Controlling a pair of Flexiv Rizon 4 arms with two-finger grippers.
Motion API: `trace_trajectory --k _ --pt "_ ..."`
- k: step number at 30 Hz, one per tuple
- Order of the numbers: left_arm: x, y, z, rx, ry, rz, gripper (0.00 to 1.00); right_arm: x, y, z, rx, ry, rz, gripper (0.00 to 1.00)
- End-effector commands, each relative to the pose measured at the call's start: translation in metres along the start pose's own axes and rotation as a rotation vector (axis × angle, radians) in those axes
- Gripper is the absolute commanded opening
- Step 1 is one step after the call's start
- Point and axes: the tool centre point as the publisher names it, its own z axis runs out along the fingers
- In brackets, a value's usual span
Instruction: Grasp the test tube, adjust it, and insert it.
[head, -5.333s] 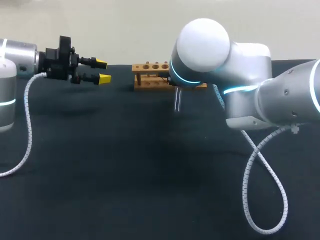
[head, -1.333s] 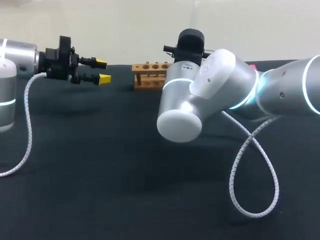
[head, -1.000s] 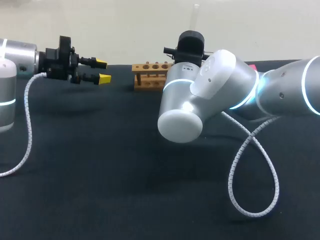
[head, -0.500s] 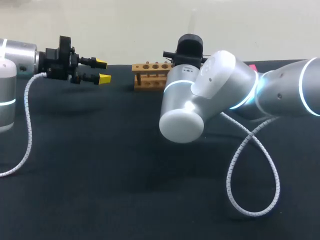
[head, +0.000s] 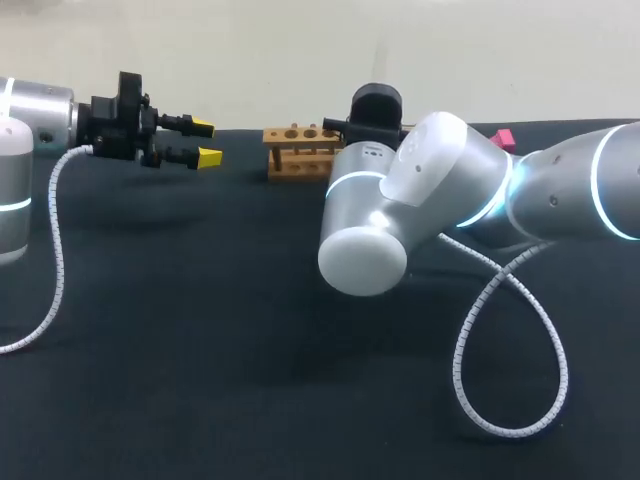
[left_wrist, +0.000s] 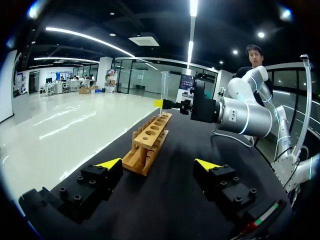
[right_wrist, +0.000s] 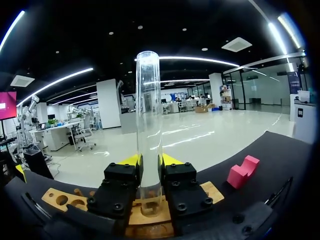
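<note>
The clear glass test tube (right_wrist: 148, 115) stands upright, clamped in the right hand (right_wrist: 149, 162) (over the holed wooden rack (right_wrist: 60, 198)). The left hand (left_wrist: 157, 164) gapes.

A pink block (right_wrist: 242, 171) sits on the black table (head: 200, 330).

No lettering, number, label or sign can be read anywhere: none on the wooden rack (head: 295, 168), none on the test tube (right_wrist: 148, 125), none on the table (head: 200, 350).
</note>
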Motion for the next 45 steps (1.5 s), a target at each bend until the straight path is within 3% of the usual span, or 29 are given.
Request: trace_trajectory --k 1,8,12,19,28,32,34,36,41,43,45 --pt "0.001 -0.002 0.0 -0.006 -0.004 0.003 1.0 0.004 0.001 0.002 -0.002 0.003 0.0 0.0" --pt "0.001 -0.002 0.0 -0.006 -0.004 0.003 1.0 0.01 0.0 0.002 0.003 0.02 -0.003 0.04" --pt "0.001 -0.002 0.0 -0.006 -0.004 0.003 1.0 0.011 -0.001 0.001 0.003 0.025 -0.003 0.21" --pt "0.001 -0.002 0.0 -0.006 -0.004 0.003 1.0 0.009 -0.001 -0.001 0.006 0.026 -0.001 0.39" --pt "0.001 -0.002 0.0 -0.006 -0.004 0.003 1.0 0.003 0.002 -0.004 0.008 0.013 0.006 0.4" --pt "0.001 -0.002 0.0 -0.006 -0.004 0.003 1.0 -0.001 0.004 -0.009 0.008 0.005 0.011 0.29" --pt "0.001 -0.002 0.0 -0.006 -0.004 0.003 1.0 -0.001 0.005 -0.011 0.007 0.004 0.012 0.14" --pt "0.001 -0.002 0.0 -0.006 -0.004 0.003 1.0 -0.001 0.006 -0.012 0.007 0.003 0.012 0.13" --pt "0.001 -0.002 0.0 -0.006 -0.004 0.003 1.0 -0.003 0.004 -0.014 0.018 0.0 0.013 0.14" --pt "0.001 -0.002 0.0 -0.006 -0.004 0.003 1.0 -0.003 0.003 -0.015 0.021 0.0 0.012 0.21" --pt "0.001 -0.002 0.0 -0.006 -0.004 0.003 1.0 -0.003 0.002 -0.015 0.023 0.001 0.008 0.35"
